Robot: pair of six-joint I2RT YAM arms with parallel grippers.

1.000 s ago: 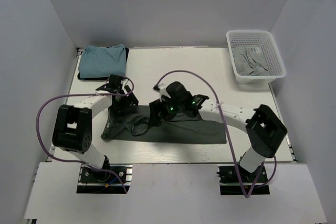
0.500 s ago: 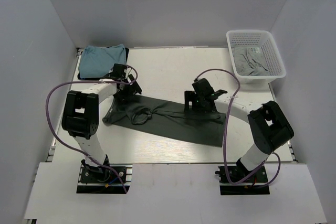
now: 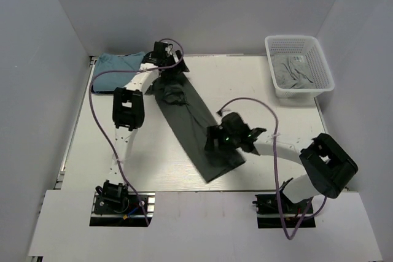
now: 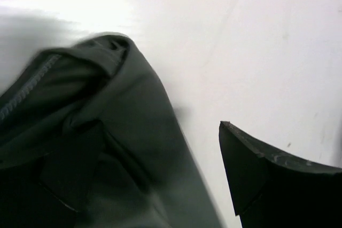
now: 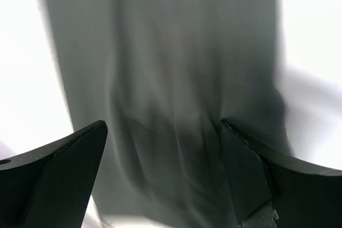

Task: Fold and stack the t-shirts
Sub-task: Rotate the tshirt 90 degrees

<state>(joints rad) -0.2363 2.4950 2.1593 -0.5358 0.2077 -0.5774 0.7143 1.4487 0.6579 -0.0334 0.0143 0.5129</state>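
A dark grey-green t-shirt (image 3: 193, 124) lies folded into a long strip, running diagonally from the back left toward the front middle of the table. My left gripper (image 3: 171, 73) hangs at the strip's far end, open; in the left wrist view one finger (image 4: 267, 177) stands over bare table beside the bunched collar end (image 4: 101, 148). My right gripper (image 3: 213, 141) hovers over the strip's near end, open, with its fingers (image 5: 80, 158) spread wide above the cloth (image 5: 171, 78). A folded teal-blue t-shirt (image 3: 120, 69) lies at the back left.
A white mesh basket (image 3: 298, 92) at the back right holds pale grey t-shirts (image 3: 291, 69). Purple cables loop over both arms. White walls enclose the table on three sides.
The dark shirt has swung from lying across the table to a diagonal. My left gripper travelled to the back by the teal shirt; my right gripper came down, over the strip's near end.
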